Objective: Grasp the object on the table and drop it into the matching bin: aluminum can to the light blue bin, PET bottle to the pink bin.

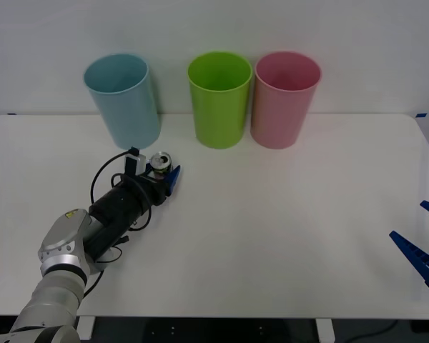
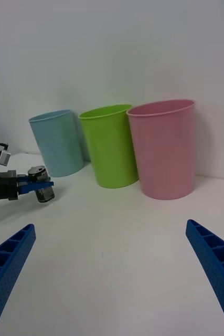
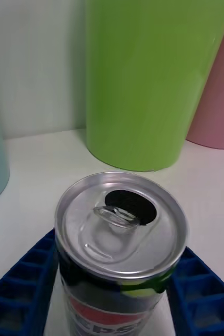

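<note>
One aluminum can, upright with its opened silver top showing, is pinched between the blue fingers of the left gripper on the table, just in front of the light blue bin. Farther right the lime green bin and the pink bin are lined up. The right gripper is held spread wide near the table's right edge.

Three bins stand in a row at the far edge of the counter, in the upper middle of the front view: the light blue bin at the left, the green bin in the centre, the pink bin at the right, touching the green one. Below the light blue bin, the aluminum can stands upright between the fingers of the left gripper. The right gripper is at the lower right edge, well apart.
</note>
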You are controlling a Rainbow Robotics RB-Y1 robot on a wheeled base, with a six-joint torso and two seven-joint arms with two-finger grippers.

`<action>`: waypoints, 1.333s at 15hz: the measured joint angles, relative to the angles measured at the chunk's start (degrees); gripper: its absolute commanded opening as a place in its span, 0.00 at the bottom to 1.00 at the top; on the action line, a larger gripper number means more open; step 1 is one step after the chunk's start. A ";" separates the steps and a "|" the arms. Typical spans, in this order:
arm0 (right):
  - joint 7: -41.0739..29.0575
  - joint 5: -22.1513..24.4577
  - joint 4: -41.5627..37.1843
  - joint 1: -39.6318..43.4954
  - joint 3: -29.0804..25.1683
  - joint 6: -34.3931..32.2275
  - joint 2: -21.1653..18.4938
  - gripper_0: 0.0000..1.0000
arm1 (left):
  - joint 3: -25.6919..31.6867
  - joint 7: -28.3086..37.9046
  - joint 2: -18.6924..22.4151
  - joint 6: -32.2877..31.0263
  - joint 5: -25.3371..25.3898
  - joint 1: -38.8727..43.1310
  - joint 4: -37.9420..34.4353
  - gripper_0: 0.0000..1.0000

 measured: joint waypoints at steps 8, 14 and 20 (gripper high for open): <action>0.00 0.00 0.00 0.00 0.00 0.00 0.00 1.00 | -0.88 0.45 0.00 0.80 0.70 -0.06 -0.10 0.00; 0.00 0.00 0.00 0.00 0.00 0.00 0.00 1.00 | -1.06 1.04 3.41 -3.11 5.00 0.00 -1.11 0.00; 0.00 0.00 0.00 0.00 0.00 0.00 0.00 1.00 | -1.71 6.87 7.79 -8.41 8.78 2.71 -7.92 0.00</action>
